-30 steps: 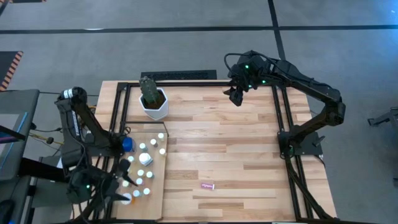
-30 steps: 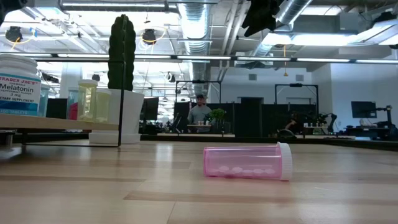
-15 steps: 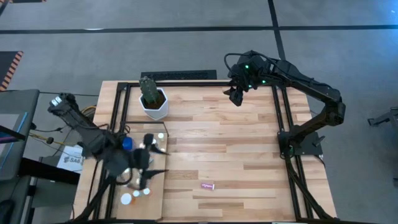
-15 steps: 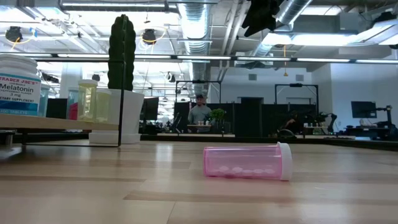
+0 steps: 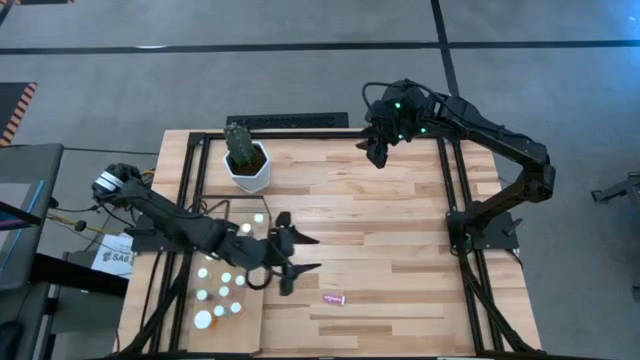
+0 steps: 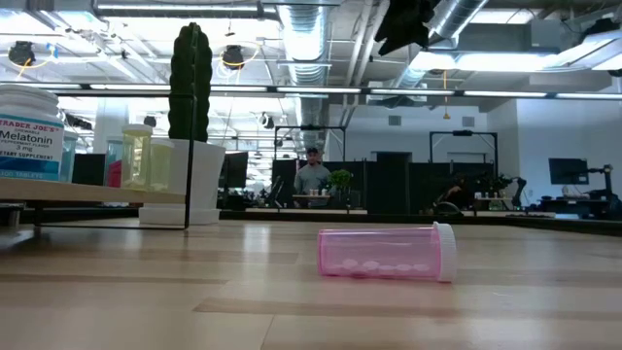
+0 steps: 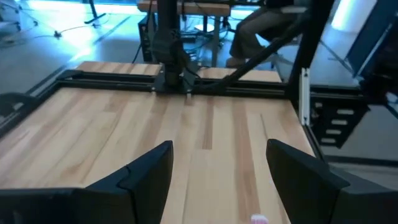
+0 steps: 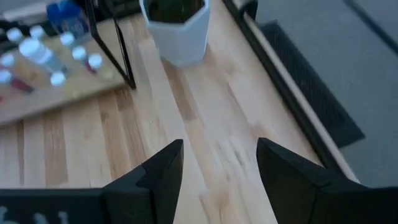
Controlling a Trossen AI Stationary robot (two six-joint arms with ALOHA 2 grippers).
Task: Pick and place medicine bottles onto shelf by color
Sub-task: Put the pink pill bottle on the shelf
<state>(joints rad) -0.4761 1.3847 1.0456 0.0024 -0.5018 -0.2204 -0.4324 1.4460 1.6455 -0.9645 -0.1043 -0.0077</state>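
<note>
Shelf (image 5: 252,318), left edge of desk (image 5: 400,230): about nine white-capped bottles (image 5: 222,292) standing upright; exact count unclear. My left fingers (image 5: 293,254), spread and empty, now reach past the shelf over the desk; a second ago they hung above the bottles. One pink bottle (image 5: 334,299) lies on its side, long axis left-right, cap rightward in the low view. My right fingers (image 5: 377,158), apart and empty, unchanged at the far edge.
</note>
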